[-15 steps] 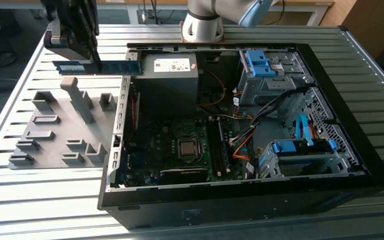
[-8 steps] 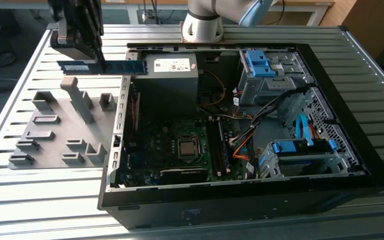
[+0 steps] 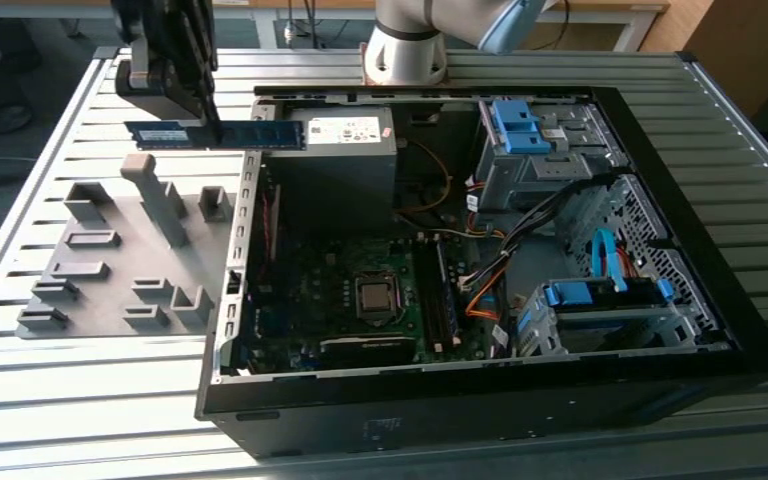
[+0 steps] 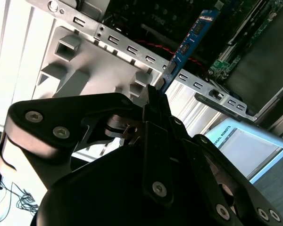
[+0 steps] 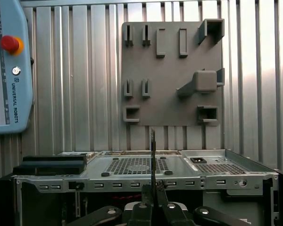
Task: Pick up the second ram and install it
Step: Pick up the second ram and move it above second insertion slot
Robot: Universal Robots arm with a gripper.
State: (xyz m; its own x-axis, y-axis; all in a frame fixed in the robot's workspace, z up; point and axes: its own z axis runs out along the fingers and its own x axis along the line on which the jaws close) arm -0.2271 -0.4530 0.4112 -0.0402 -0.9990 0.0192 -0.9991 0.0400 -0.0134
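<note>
Jaws of mine are clamped on the second ram (image 3: 257, 135), a slim, flat blue circuit-board stick with a row of black chips and a pale sticker. In the exterior view my black gripper (image 3: 213, 122) pinches it from above near its middle. It hangs level, broad face to the camera. One end is over the slatted metal table (image 3: 91, 380), the other in front of the silver box-shaped power supply (image 3: 344, 150) at the far corner of the open black computer case (image 3: 491, 400).

The second wrist view gives the second ram (image 4: 191, 40) lengthwise, running away from my gripper (image 4: 158, 94) across the case's slotted steel wall (image 4: 118, 42) towards dark green board inside. The first wrist view shows the second ram (image 5: 152, 150) edge-on, a thin dark line rising from my gripper (image 5: 152, 190) and crossing that wall (image 5: 132, 184).

Beyond the wall, the first wrist view lays out the grey plastic holder plate (image 5: 172, 94) with its raised blocks, flat on the table, and a pale blue pendant with a red round button (image 5: 9, 94). The exterior view puts the plate (image 3: 117, 290) on its left beside the case. Inside the case it shows the green motherboard (image 3: 317, 290) and bright-blue plastic drive-bay clips (image 3: 518, 125), with my arm's pale base (image 3: 404, 50) behind.
</note>
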